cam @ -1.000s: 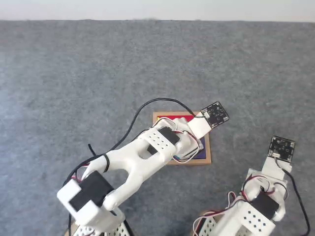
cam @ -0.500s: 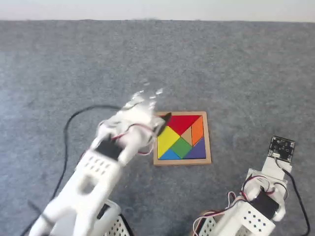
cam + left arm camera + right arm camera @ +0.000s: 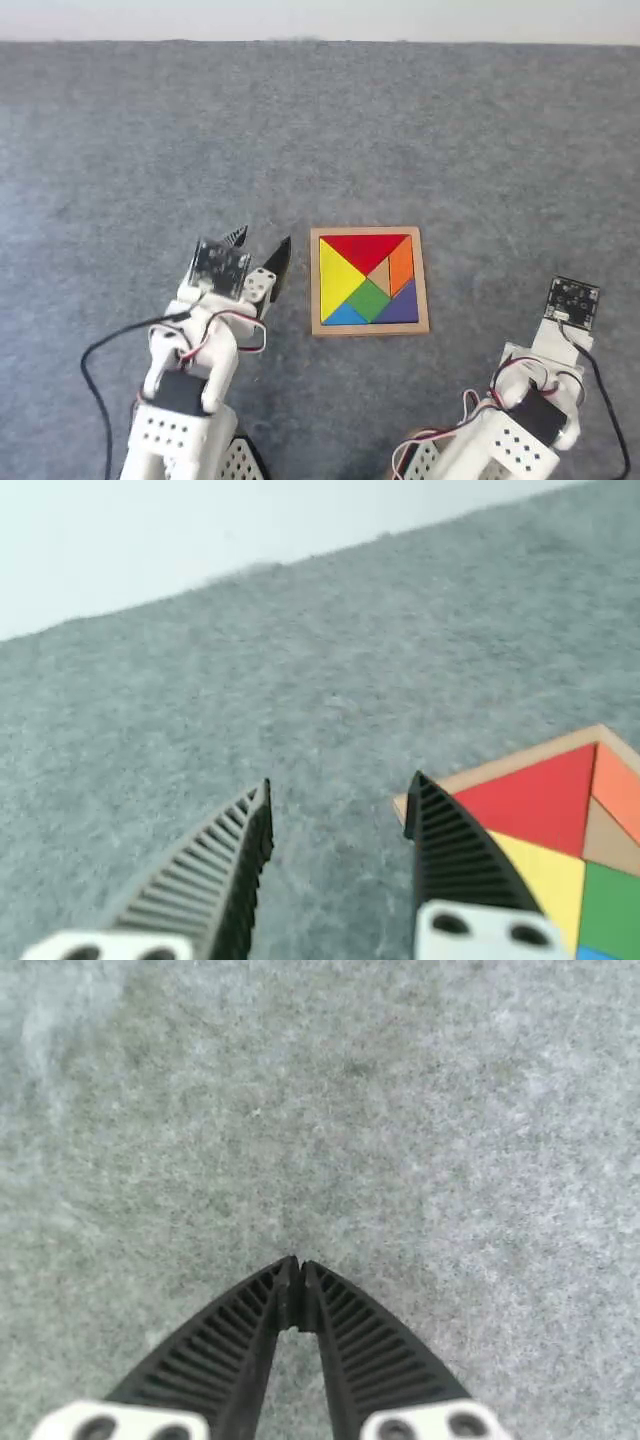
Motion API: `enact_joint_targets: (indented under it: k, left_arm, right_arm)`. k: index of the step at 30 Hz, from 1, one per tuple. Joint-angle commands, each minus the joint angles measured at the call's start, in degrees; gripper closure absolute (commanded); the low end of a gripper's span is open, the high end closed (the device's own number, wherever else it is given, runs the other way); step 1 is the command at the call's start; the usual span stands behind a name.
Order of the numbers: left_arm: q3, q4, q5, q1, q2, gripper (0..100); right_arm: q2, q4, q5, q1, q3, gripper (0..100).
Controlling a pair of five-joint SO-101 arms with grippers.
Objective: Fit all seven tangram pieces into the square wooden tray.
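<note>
Filling wooden tray (image 3: 369, 231), seven coloured pieces (image 3: 366, 281)

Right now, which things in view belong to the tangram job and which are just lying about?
Job: square wooden tray, holding the coloured flat tangram pieces; left gripper, open beside the tray; right gripper, shut.
Lying about: grey felt table cover.

Tray (image 3: 500, 767) cut off at left wrist view's edge (two corners visible); right arm (image 3: 510, 437) base cropped, high view.
</note>
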Motion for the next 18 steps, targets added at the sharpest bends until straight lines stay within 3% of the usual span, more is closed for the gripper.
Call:
enact_joint_targets:
  k: [1, 7, 13, 18]
  left_arm:
    - [-0.92, 9.49, 0.35, -0.26, -9.93, 79]
    - [-0.48, 20.22, 0.18, -0.62, -7.21, 79]
    - [-0.40, 38.42, 0.09, -0.70, -7.30, 79]
    - [-0.40, 38.77, -0.18, -1.58, -7.30, 79]
  right_arm:
    - [-1.27, -0.48, 0.53, -0.57, 1.05, 99.0]
    - [-1.27, -0.48, 0.53, -0.57, 1.05, 99.0]
    - [-1.27, -0.57, 0.53, -0.57, 1.05, 99.0]
    - [-1.27, -0.66, 0.53, -0.48, 1.05, 99.0]
